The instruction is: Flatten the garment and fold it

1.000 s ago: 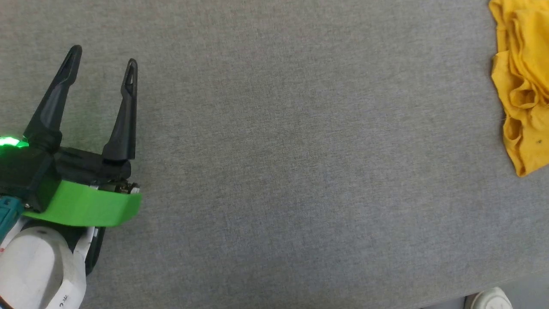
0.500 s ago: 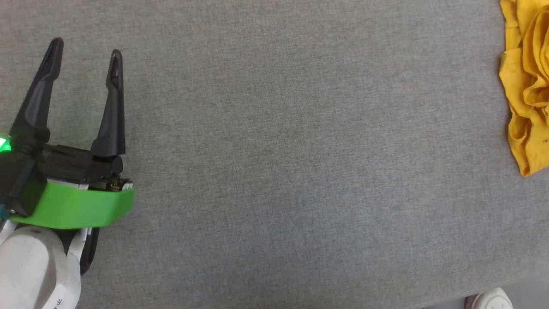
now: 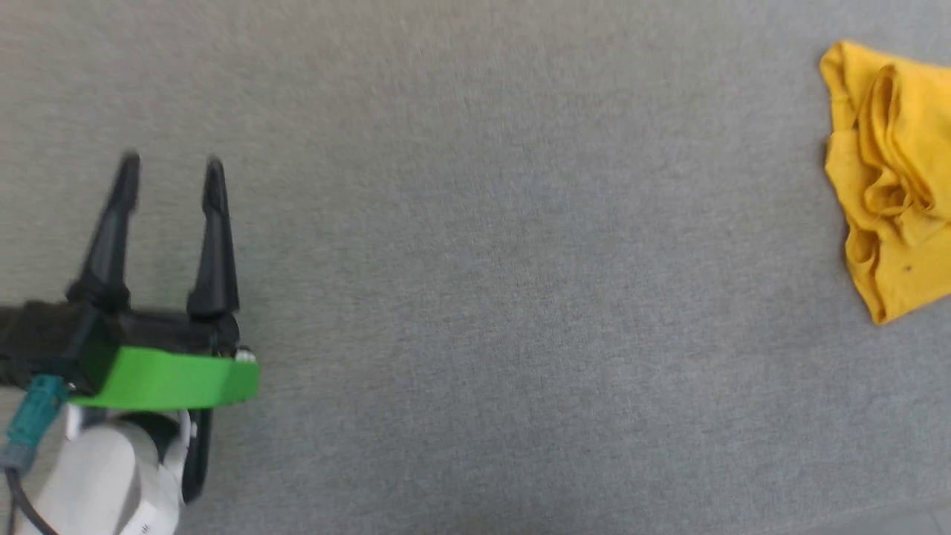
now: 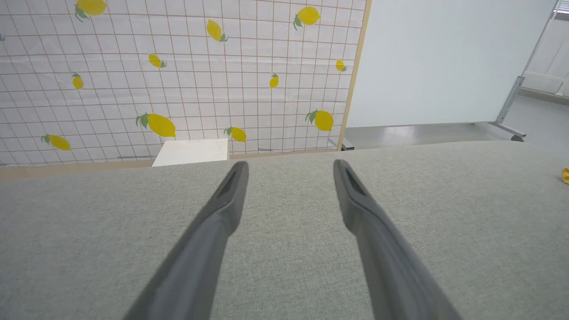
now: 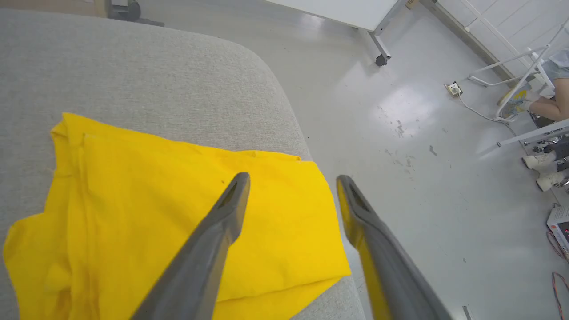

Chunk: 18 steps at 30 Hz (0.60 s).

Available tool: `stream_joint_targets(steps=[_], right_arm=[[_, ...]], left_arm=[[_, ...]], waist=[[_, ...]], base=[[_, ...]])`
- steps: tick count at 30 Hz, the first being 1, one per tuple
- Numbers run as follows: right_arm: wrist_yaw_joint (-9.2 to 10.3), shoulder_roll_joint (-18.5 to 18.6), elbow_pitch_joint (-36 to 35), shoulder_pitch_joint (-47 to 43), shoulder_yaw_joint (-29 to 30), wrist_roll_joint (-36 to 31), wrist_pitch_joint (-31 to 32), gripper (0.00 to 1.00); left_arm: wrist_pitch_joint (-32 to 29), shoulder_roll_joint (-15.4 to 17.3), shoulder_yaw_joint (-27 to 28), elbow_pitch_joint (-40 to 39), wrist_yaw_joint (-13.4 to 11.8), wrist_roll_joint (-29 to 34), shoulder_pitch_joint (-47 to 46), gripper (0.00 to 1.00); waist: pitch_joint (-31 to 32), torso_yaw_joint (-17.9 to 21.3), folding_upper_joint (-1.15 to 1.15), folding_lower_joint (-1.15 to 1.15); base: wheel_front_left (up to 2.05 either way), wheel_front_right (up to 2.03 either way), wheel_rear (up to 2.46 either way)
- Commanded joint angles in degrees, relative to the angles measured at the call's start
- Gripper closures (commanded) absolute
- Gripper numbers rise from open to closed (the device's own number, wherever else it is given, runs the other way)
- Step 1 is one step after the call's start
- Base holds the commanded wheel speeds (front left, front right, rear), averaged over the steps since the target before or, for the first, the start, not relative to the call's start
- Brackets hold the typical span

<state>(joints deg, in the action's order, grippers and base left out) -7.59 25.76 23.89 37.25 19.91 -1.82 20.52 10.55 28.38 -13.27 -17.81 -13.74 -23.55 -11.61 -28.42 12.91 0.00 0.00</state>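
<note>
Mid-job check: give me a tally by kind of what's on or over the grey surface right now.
Garments: 1, the yellow garment, crumpled
Hands: 2, the left hand and the right hand, both open and empty
Total: 3

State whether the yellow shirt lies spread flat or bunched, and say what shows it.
Bunched. In the head view the shirt lies in rumpled folds; the right wrist view shows overlapping layers.
</note>
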Motion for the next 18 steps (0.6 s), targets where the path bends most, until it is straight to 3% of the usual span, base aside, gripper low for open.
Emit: stream_joint_targets(steps=[1, 10, 18], right_arm=[[0.1, -2.0, -1.7, -2.0, -0.9, 1.0, -0.7, 0.0], [0.1, -11.8, -17.4, -14.9, -5.7, 6.0, -3.8, 0.0], [0.1, -20.7, -30.0, -26.8, -7.3, 4.3, -8.3, 0.0]], left_arm=[[0.7, -0.7, 0.1, 1.0, -0.4, -0.8, 1.5, 0.0], [2.4, -3.6, -0.7, 5.7, -0.3, -3.7, 7.4, 0.0], [3.1, -5.3, -2.7, 8.8, 1.1, -4.2, 8.1, 0.0]], waist=[[6.9, -2.5, 0.0, 0.0], [17.8, -6.7, 0.0, 0.0], [23.1, -10.3, 0.0, 0.0]], base=[[0.0, 0.0, 0.0], [0.0, 0.0, 0.0], [0.0, 0.0, 0.0]])
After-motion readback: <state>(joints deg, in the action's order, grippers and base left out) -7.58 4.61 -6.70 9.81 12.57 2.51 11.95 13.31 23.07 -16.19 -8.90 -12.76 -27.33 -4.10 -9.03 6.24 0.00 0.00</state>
